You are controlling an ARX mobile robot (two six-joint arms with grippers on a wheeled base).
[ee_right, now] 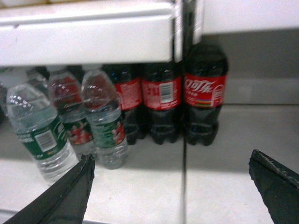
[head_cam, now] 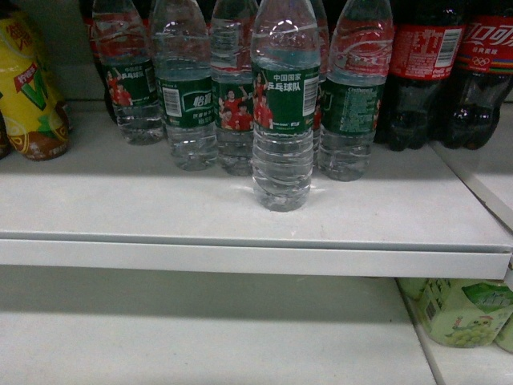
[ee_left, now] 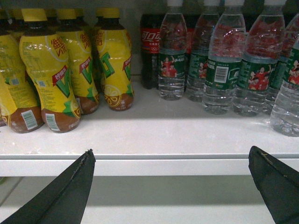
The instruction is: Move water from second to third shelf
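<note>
My left gripper (ee_left: 170,186) hangs wide open and empty before the shelf (head_cam: 160,220), the water (head_cam: 284,104) stands untouched at its front edge, and my right gripper (ee_right: 170,186) gapes empty too, so everything remains.

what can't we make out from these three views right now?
- Head view: caps of the front water bottle and its row are cut off by the top edge; neither gripper is in frame.
- Right wrist view: blurred, so the cola bottles' small print is unreadable.
- Left wrist view: rightmost water bottle is cropped by the frame edge.
</note>
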